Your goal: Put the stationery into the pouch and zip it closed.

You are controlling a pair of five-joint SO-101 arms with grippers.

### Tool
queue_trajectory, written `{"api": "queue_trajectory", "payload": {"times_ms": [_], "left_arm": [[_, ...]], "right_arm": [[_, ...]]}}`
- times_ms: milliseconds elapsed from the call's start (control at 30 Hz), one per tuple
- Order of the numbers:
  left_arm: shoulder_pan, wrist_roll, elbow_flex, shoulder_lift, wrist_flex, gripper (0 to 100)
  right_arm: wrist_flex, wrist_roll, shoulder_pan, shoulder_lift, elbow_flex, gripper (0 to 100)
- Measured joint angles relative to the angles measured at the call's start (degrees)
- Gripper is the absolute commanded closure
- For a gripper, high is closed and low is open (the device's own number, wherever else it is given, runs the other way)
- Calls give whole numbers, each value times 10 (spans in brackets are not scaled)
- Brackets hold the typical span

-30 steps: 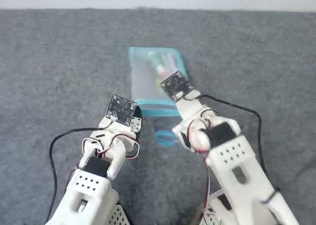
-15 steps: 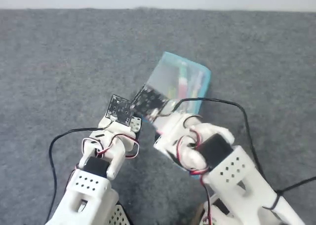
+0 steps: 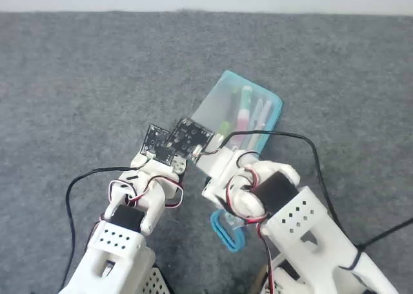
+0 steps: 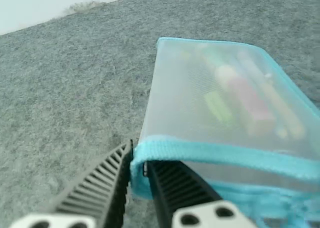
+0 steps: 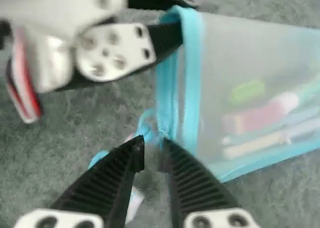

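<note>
— Left gripper (image 4: 138, 159): clamped on pouch (image 4: 215, 103) corner, zip end. Right gripper (image 5: 152, 144): slightly open by the pull (image 5: 150, 135). Pouch on mat (image 3: 77, 68), pens (image 4: 240, 95) inside.
— Risks?
— Likely slip off the pull from a shallow pinch. Corner dragged free by a hard tug. Zip jamming part way.
— Obstructions?
— Loose strap (image 3: 226, 233) beside right arm, could snag. Grippers nearly touching, little working room.
</note>
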Motion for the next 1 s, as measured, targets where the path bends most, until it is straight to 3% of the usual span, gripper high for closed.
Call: {"api": "queue_trajectory", "payload": {"times_ms": [167, 367, 733, 1000], "left_arm": [[0, 0, 0, 0, 0, 988], [0, 0, 0, 0, 0, 988], [-44, 12, 1, 0, 0, 988], [-45, 12, 1, 0, 0, 988]], "right_arm": [[-33, -3, 4, 0, 0, 970], [-15, -4, 7, 0, 49, 859], [-47, -1, 63, 1, 120, 857], [-156, 1, 128, 1, 164, 846]]}}
